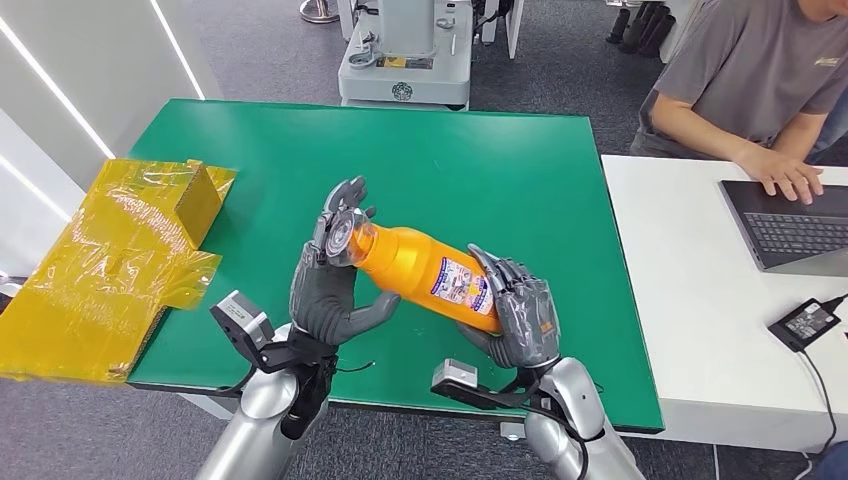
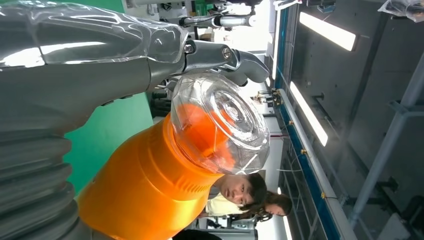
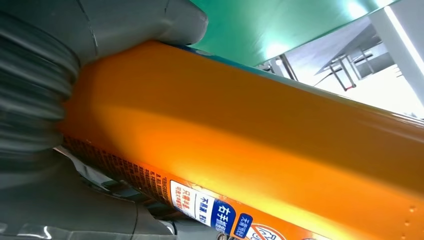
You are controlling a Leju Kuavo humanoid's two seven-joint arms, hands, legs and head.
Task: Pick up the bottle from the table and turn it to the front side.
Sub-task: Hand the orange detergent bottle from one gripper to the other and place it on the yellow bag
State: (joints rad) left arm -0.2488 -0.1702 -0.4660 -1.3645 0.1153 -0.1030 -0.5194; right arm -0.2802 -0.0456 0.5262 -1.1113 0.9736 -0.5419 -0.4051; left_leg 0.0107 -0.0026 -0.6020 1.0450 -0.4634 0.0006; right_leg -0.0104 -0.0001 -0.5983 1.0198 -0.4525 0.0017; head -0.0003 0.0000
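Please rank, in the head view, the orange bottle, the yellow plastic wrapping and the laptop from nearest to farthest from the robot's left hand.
1. Orange bottle: held by the right hand, its cap end at the left hand.
2. Yellow plastic wrapping: at the green table's left edge, apart from the hand.
3. Laptop: far right, on the white table, under a person's hand.

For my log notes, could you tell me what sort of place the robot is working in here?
Probably an office-like robotics lab: a green table set up as a work surface, a person at a laptop on the white desk beside it, and another machine's base on the grey carpet.
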